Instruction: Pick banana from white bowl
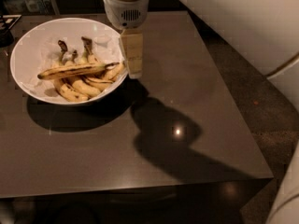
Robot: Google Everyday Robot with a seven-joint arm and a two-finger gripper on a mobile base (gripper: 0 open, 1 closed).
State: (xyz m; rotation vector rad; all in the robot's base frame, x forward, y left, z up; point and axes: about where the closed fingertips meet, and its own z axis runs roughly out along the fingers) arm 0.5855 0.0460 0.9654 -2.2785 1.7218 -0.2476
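The white bowl (24,45) stands on the far left part of a dark table (187,101). The banana (74,70), long, nearly straight and streaked with brown, lies across the top of a bunch of shorter curved bananas (79,87) with dark upright stems. Its thin tip points right, towards the bowl's right rim. My gripper (133,72) hangs down from the white wrist (125,6) at the bowl's right rim, just right of the banana's tip. It holds nothing that I can see.
A white, rounded part of the robot (243,22) fills the upper right. Dark items (5,29) lie at the table's far left edge. The arm's shadow (163,134) falls on the table's middle.
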